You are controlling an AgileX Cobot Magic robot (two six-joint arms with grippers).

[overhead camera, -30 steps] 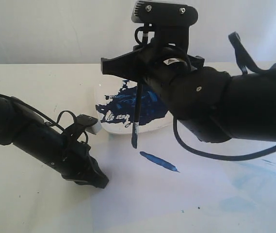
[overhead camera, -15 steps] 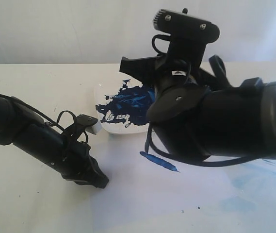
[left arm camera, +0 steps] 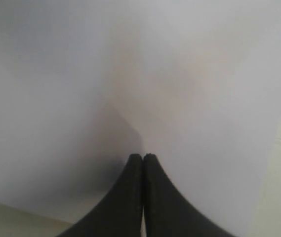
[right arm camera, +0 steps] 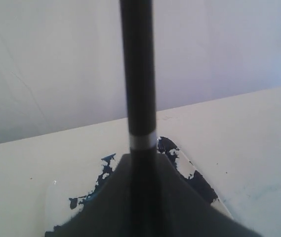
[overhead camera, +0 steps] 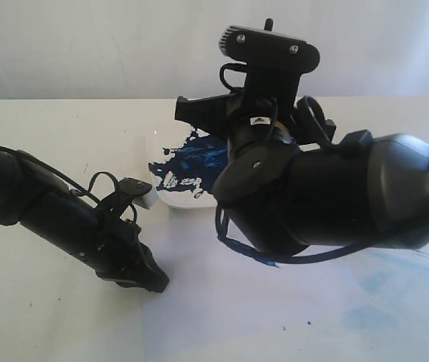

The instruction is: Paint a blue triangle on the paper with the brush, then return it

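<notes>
In the exterior view the left arm [overhead camera: 56, 211] slants down from the left edge, and the left gripper [overhead camera: 154, 282] rests its tip on the near left edge of the paper [overhead camera: 274, 324], which fills the lower right of the frame. The right arm [overhead camera: 335, 196] fills the centre and right and hides most of what lies under it. Just below it, near the middle, a short piece of a dark-blue stroke [overhead camera: 263, 261] shows on the sheet. Above and to its left sits the white dish [overhead camera: 170, 202] with its dark-blue paint blotch [overhead camera: 191, 158], and faint pale-blue smears [overhead camera: 384, 286] mark the sheet at lower right. Of the brush only the dark tip of its handle shows here, just above the top of the right gripper. In the left wrist view the left gripper [left arm camera: 142, 159] has its two fingers pressed together with nothing between them, its tip down on the paper [left arm camera: 130, 74]. In the right wrist view the right gripper [right arm camera: 141, 159] is clamped on the brush [right arm camera: 138, 74] just beside its silver band [right arm camera: 142, 139], with the dish [right arm camera: 182, 163] beyond it.
</notes>
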